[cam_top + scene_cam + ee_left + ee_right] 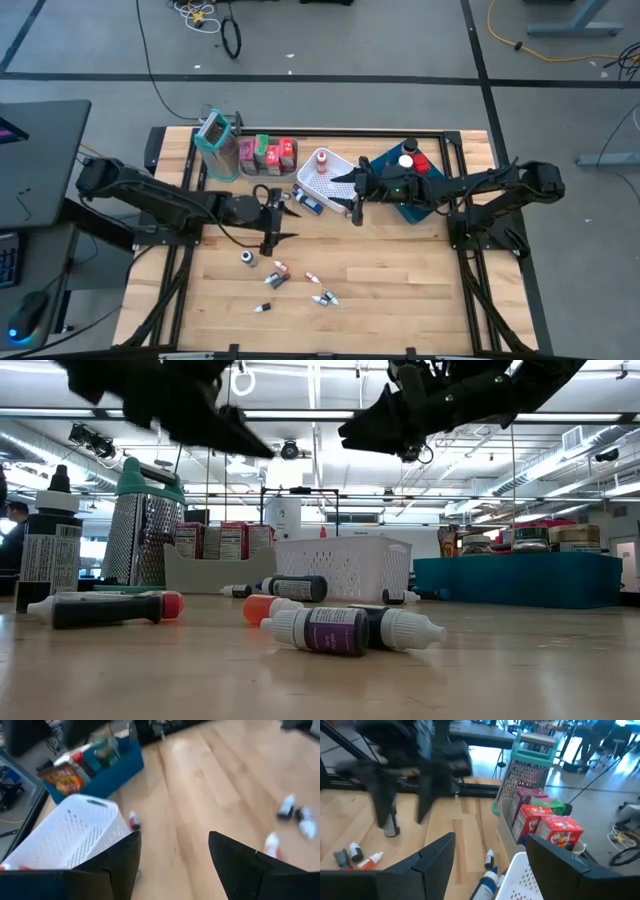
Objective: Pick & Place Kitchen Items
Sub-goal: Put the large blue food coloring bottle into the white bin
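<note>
1. The left gripper hangs above the wooden table near its centre, fingers spread and empty; in my judgement it is poised over the scatter of small dropper bottles lying at about six o'clock from it.
2. The right gripper hovers over the white mesh plastic basket, jaws apart, holding nothing, probably waiting its turn.
3. That basket holds what looks like a small red-topped item; the rest of its contents cannot be told.
4. The grey plastic bin, at nine o'clock of the basket, holds red, pink and green cartons standing upright in a row.
5. The blue plastic tray, at three o'clock of the basket, carries lidded jars and cans.
6. A teal-handled metal box grater stands at the bin's nine o'clock.
7. A dark tube lies just in front of the basket.
</note>
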Controlling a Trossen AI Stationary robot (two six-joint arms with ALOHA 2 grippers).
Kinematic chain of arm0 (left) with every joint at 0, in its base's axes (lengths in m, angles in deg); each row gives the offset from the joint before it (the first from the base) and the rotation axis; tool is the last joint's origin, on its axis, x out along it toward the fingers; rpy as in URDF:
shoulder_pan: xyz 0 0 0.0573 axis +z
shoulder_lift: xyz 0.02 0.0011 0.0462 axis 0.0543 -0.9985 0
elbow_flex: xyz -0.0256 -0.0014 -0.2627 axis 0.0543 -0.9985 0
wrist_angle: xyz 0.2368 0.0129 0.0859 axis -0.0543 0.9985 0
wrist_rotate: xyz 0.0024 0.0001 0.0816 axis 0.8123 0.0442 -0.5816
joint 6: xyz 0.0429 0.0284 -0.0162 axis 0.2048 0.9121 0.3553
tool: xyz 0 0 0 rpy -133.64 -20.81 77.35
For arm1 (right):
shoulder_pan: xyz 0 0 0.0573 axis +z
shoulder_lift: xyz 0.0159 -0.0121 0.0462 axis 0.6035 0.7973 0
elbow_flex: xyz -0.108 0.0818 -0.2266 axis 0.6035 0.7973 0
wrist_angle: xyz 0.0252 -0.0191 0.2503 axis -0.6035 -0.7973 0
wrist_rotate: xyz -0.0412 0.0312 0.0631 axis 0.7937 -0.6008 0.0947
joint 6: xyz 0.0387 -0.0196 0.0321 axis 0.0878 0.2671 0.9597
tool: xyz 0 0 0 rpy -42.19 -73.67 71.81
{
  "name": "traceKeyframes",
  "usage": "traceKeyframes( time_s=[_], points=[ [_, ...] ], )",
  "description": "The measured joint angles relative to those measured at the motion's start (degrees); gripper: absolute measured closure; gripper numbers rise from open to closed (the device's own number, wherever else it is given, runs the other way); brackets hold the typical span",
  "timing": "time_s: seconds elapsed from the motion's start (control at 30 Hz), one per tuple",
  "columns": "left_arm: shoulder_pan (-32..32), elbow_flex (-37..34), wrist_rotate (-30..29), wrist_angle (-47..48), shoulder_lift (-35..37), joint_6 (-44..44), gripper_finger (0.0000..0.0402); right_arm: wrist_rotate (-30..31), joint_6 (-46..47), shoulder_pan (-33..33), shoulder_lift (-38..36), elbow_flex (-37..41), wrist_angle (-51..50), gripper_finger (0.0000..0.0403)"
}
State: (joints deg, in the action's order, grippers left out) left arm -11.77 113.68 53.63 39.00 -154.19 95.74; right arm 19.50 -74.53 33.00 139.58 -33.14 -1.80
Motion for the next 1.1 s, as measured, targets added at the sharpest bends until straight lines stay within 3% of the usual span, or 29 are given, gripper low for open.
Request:
traceKeyframes(
  time_s=[0.3, 0.47, 0.57, 0.87, 1.1],
  points=[
    [7.90, -6.31, 1.59, -4.52, 0.00, -7.72, 0.0162, -1.93, -1.25, 0.00, 0.81, 0.02, 3.38, 0.0152],
    [10.23, -6.44, 0.95, -4.84, 0.00, -8.61, 0.0160, -5.18, -0.65, 0.09, 6.21, 0.02, 6.40, 0.0152],
    [10.19, -5.96, -2.49, -4.47, 1.66, -7.23, 0.0159, -6.66, 1.33, 0.38, 11.45, -1.58, 6.50, 0.0152],
    [8.23, -4.35, -10.52, -2.88, 16.13, -1.37, 0.0159, 1.28, 5.15, 2.85, 25.90, -22.37, -23.37, 0.0152],
    [8.23, -4.41, -10.91, 4.01, 25.25, -1.36, 0.0159, 2.59, 7.73, 4.27, 35.62, -30.96, -28.25, 0.0152]
  ],
)
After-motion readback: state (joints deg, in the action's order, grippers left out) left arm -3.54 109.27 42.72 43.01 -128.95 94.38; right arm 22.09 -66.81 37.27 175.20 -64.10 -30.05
